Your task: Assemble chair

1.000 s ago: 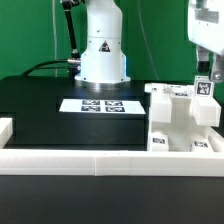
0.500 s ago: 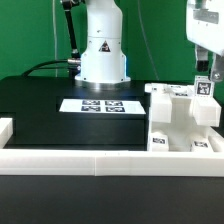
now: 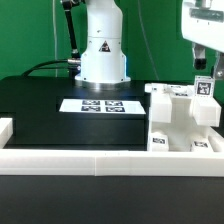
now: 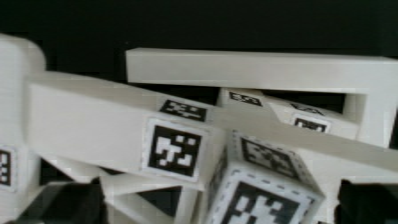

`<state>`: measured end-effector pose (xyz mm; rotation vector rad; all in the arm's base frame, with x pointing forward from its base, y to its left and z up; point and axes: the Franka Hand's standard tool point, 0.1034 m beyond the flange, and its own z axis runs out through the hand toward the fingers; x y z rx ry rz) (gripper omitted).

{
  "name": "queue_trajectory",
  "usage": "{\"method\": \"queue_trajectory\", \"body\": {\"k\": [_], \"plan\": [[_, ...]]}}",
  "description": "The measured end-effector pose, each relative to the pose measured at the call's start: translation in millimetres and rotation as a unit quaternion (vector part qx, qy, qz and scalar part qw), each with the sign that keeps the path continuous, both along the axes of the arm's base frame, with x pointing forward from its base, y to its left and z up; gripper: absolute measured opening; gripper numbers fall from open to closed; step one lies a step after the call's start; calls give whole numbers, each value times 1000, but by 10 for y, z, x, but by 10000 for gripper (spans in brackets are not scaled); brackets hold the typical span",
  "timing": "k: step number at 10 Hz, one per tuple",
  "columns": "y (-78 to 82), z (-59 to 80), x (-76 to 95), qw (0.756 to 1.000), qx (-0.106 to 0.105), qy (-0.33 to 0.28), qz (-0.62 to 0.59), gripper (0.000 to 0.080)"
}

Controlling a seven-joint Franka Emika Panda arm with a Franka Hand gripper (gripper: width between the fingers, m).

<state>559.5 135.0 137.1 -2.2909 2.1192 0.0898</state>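
Chair (image 3: 183,118): a white stepped cluster of tagged blocks, standing on the black desk (image 3: 40,100) just right of the marker board (image 3: 100,105) in the exterior view, and just behind the long white rail (image 3: 100,160) that runs across the front. Change over the last second: the chair has not shifted; the arm's white housing above it has barely moved, so it still sits close above the tagged post (image 3: 204,88) at the cluster's back corner. The pincer (image 3: 203,68) is partly cut off by the frame edge there; its jaws read as spread wide and released, with nothing between them. Judgement: a placing step looks finished and the arm is still over the chair; parts appear seated, none visibly loose on the desk beside the board. Wrist view looks down on the chair (image 4: 196,120) close up: a flat slab across the far side, an angled slab below it, several tagged faces crowded beneath; which joints are fully home cannot be told. Orientation: the long axis runs roughly parallel to the rail, across the exterior view, away from the marker board; the tagged post points straight up, and the lower tagged faces turn toward the rail.
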Motion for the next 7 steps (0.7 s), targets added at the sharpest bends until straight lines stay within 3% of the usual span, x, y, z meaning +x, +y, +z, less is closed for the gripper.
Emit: {"method": "queue_trajectory", "body": {"k": [2,4,7], "plan": [[-35,45,-152,1000,8,-8,7,649],[-37,25,-146,999,7,-9,34,649],[-36,24,-180,984,5,-7,181,649]]}}
